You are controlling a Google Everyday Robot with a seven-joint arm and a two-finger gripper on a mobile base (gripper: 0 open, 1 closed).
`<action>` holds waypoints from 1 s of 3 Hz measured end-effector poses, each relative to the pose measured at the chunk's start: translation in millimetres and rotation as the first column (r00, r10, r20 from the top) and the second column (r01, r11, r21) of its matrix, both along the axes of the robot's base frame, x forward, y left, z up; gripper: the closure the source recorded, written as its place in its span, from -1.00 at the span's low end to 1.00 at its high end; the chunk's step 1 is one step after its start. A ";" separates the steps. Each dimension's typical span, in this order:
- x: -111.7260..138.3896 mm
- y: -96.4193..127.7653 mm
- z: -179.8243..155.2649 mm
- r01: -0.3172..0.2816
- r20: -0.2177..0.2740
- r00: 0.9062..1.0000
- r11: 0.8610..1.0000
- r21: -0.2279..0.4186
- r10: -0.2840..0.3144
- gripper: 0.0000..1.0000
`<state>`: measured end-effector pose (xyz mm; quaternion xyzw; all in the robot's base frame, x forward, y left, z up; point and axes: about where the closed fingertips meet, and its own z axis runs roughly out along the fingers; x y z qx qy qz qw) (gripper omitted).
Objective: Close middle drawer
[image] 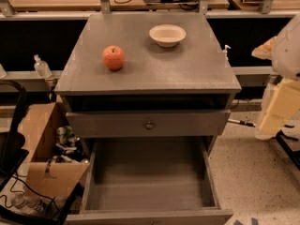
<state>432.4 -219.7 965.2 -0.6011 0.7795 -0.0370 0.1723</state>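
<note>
The middle drawer (150,193) sits pulled right out, needing a push — gripper (277,110) hangs off right, open or closed I can't tell.

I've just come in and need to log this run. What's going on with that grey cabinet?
A one-armed robot is meant to close the middle drawer, which is pulled far out and empty, so the push has not happened yet. The gripper hangs off to the right of the cabinet, touching nothing. The top drawer, with its round knob, sits much further in. An apple and a bowl rest on the cabinet top.
</note>
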 end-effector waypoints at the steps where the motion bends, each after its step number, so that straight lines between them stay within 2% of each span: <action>1: -32.0 -11.7 -39.4 -0.009 0.044 0.999 0.997 0.074 0.005 -1.00; 2: -60.1 -26.0 -99.9 0.030 0.061 0.997 0.981 0.190 -0.042 -1.00; 3: -68.4 -35.4 -157.1 0.097 0.075 0.990 0.955 0.281 -0.122 -1.00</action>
